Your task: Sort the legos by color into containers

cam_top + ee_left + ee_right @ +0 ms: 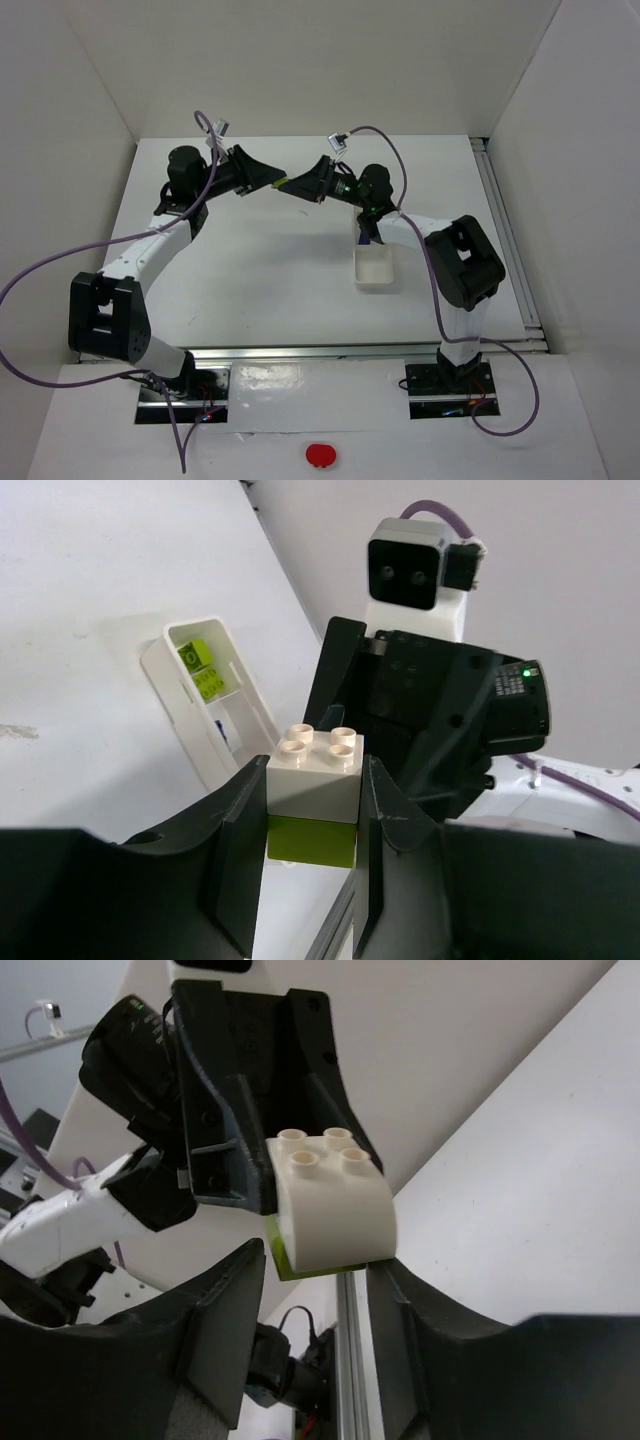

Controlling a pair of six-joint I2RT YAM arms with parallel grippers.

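Lego stack: two bricks pressed together, a white brick over a yellow-green brick. Located upper middle of the top view, between the two gripper tips, off the table; visible there only as a yellow-green sliver.

Left arm: base lower left of the top view, links rising to upper left, wrist turned right toward frame centre. Left gripper: pointing right and slightly down-frame. Left fingers: narrowly parted, pressed flat against both sides of the stack, clamping it.

Stack orientation, left wrist view: four studs toward the top of the frame, long axis vertical in frame, white uppermost, yellow-green at the bottom. Right wrist view: studs again up-frame, rounded white face turned to the right of the frame, green edge at lower left.

Right gripper: pointing left, tip to tip with the left one. Right fingers: close on either side of the stack's lower end; contact or grip not determinable.

Right arm: base lower right, elbow at right, forearm reaching up-left to frame centre.

Tray: right of centre in the top view, far end hidden under the right arm. Upper left in the left wrist view, long axis upper left to lower right; loose yellow-green bricks in the far compartment, a dark blue piece in the next.
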